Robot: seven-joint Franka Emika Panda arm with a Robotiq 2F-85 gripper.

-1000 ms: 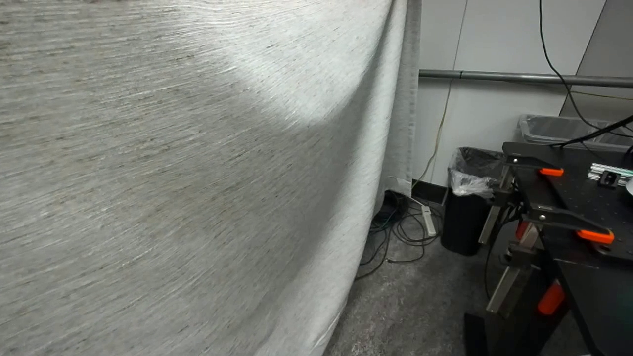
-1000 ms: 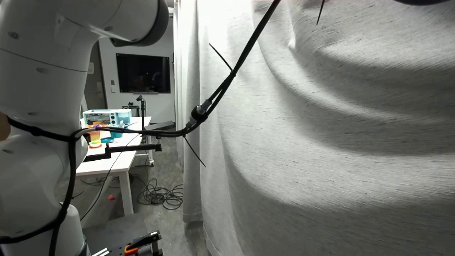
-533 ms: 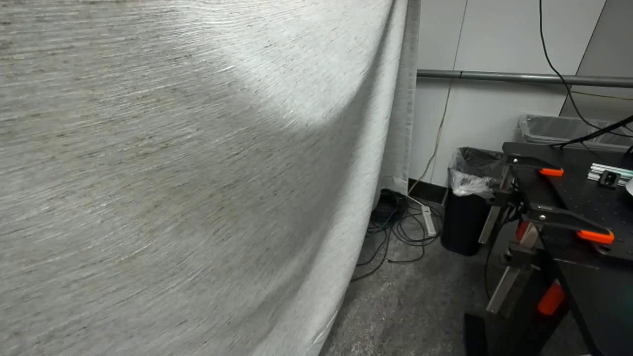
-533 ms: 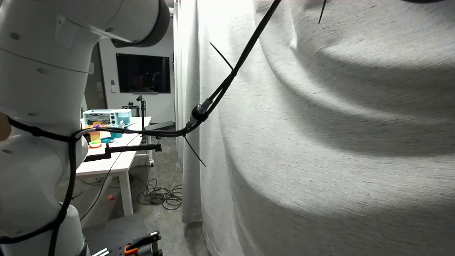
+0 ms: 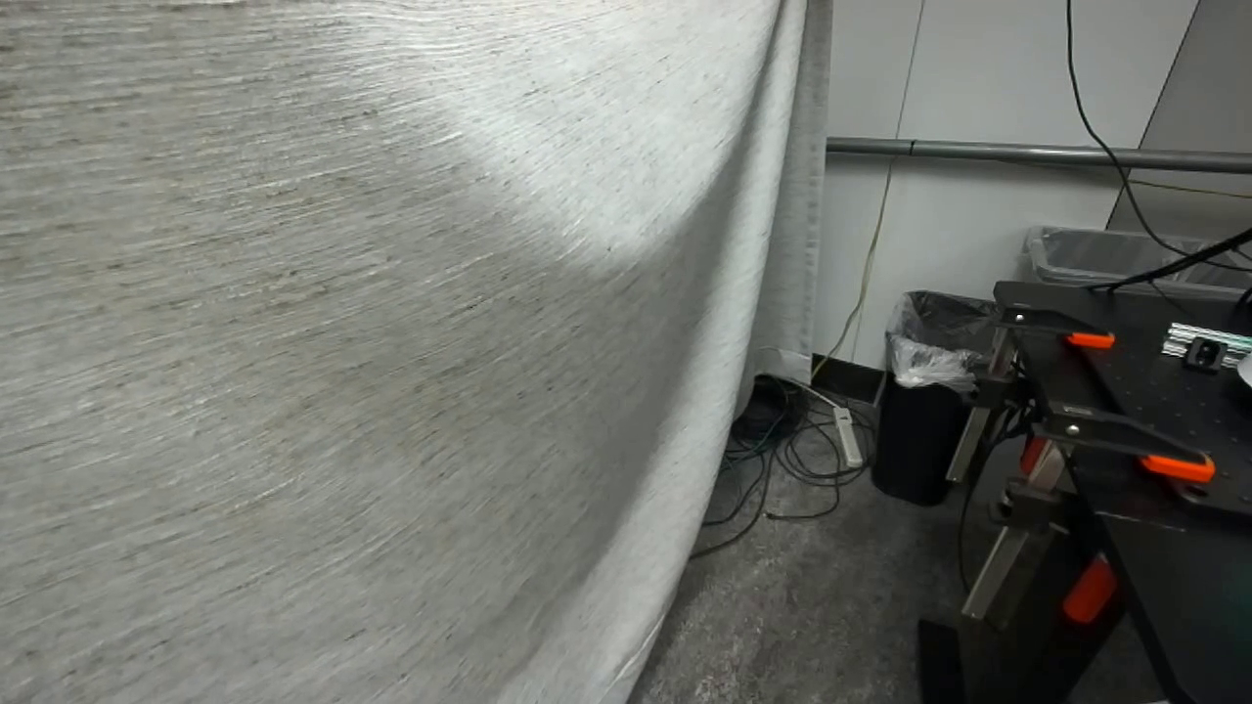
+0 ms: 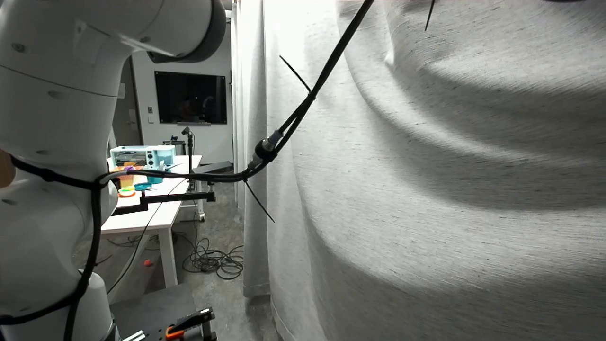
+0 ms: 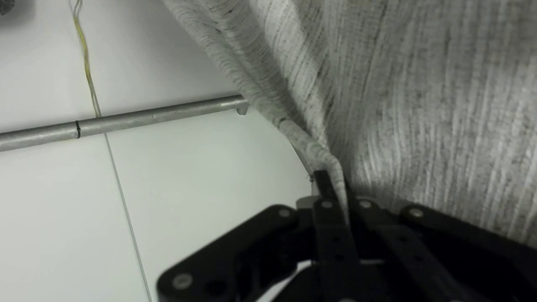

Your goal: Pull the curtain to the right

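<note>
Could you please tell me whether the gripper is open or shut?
The gripper is shut on the curtain: in the wrist view, its jaws stand close together with a narrow strip of the curtain between them.

In an exterior view, the bin (image 5: 920,440) stands right of the curtain (image 5: 411,362), left of the table (image 5: 1164,396).

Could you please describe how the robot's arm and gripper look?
The arm is white and rounded, with small grey caps and a black band near the top. Black cables run across it. The gripper is black and jointed, with round silver screws.
</note>
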